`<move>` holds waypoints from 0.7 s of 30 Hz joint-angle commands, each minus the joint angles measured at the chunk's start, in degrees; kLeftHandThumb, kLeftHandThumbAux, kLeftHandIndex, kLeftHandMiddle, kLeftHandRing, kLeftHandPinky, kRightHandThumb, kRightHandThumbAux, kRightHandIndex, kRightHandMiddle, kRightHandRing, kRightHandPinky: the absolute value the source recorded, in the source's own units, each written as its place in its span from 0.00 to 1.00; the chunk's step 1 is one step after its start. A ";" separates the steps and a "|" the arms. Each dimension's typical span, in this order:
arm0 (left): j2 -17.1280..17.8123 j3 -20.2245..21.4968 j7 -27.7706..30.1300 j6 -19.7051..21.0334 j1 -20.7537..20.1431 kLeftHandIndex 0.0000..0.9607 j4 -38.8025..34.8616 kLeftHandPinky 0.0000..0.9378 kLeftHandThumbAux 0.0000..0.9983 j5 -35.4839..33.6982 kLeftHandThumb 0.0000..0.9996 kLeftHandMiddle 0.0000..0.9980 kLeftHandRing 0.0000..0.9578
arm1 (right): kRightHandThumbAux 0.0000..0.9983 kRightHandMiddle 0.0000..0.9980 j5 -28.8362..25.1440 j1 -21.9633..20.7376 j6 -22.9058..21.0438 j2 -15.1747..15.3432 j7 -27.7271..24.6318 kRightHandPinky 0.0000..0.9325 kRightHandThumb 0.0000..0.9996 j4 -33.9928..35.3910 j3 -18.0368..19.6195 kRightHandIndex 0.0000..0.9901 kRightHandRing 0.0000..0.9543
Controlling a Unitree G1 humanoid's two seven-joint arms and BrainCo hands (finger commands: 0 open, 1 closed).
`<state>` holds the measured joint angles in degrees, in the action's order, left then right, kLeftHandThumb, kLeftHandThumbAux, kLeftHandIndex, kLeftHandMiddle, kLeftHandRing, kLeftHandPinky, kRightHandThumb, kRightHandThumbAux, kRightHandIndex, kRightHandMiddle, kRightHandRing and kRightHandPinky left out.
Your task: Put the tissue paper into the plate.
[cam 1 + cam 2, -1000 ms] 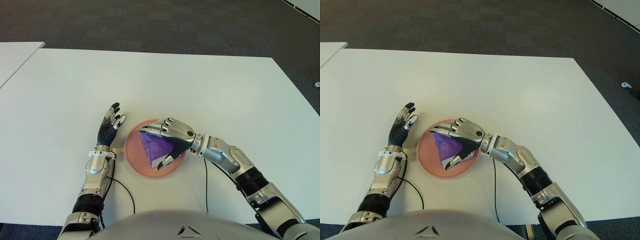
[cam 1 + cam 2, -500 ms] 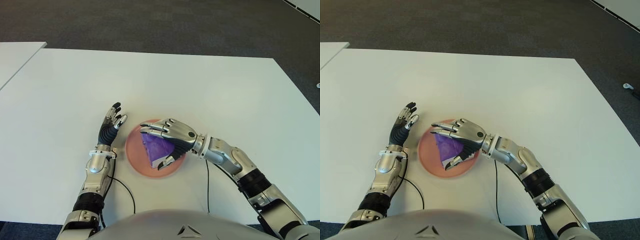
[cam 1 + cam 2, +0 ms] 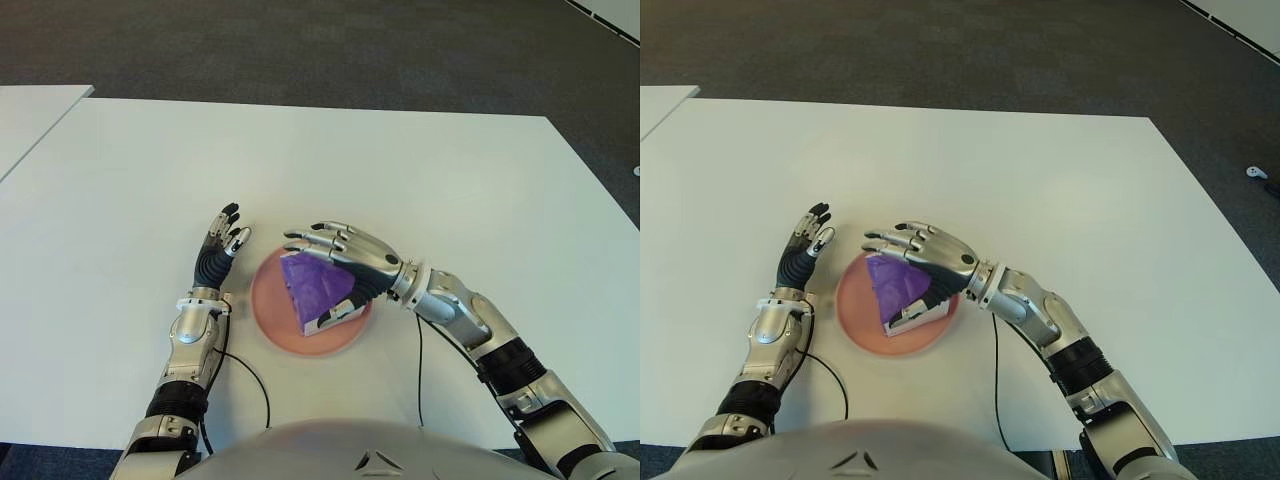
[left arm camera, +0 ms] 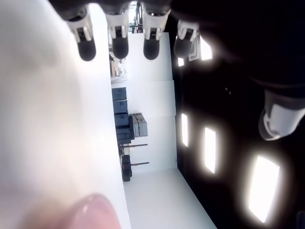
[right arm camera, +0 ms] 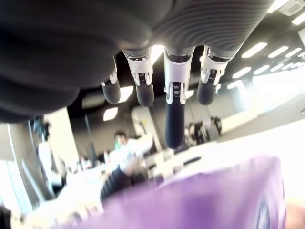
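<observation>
The right hand [image 3: 345,262] hovers over the one pink plate [image 3: 268,305], its fingers spread wide and holding nothing, hiding the far edge of the one purple tissue pack [image 3: 312,288] lying in the plate. The left hand [image 3: 222,243] shows just left of the plate on the white table [image 3: 400,170], fingers straight and empty.

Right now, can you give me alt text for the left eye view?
A purple tissue pack lies in a pink plate on a white table; the right hand is over it, fingers spread. The left hand shows open, left of the plate.
</observation>
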<state>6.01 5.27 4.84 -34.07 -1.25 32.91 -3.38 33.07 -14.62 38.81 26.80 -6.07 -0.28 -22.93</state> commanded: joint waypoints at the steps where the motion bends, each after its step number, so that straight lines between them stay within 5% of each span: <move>1: -0.56 -0.10 0.56 1.90 3.16 0.00 4.76 0.00 0.41 0.30 0.01 0.00 0.00 | 0.24 0.00 -11.54 -2.39 -5.71 -0.94 -5.16 0.00 0.11 3.81 4.33 0.00 0.00; 7: -0.92 -0.43 -0.31 2.94 4.13 0.00 1.69 0.00 0.42 1.07 0.00 0.00 0.00 | 0.24 0.00 -21.06 -2.46 -13.59 -2.21 -9.89 0.00 0.13 7.31 7.82 0.00 0.00; 11: -0.91 -0.55 -1.49 3.04 4.52 0.00 1.11 0.00 0.42 2.31 0.00 0.00 0.00 | 0.26 0.00 -22.84 -0.77 -19.27 -5.25 -6.04 0.00 0.17 8.15 12.66 0.00 0.00; 16: -1.13 -0.66 -1.99 3.58 4.97 0.00 0.14 0.00 0.42 2.87 0.00 0.00 0.00 | 0.33 0.00 -28.50 0.07 -16.85 -10.30 -1.43 0.00 0.19 0.04 18.53 0.00 0.00; 21: -1.10 -0.82 -1.90 4.42 5.46 0.00 -0.96 0.00 0.41 3.15 0.00 0.00 0.00 | 0.40 0.00 -34.86 -3.42 -11.68 -17.52 5.11 0.00 0.09 -10.05 25.22 0.00 0.00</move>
<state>5.67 5.37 3.35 -32.25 0.14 29.77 -1.18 1.72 -16.63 24.45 13.65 -4.97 -4.82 -1.33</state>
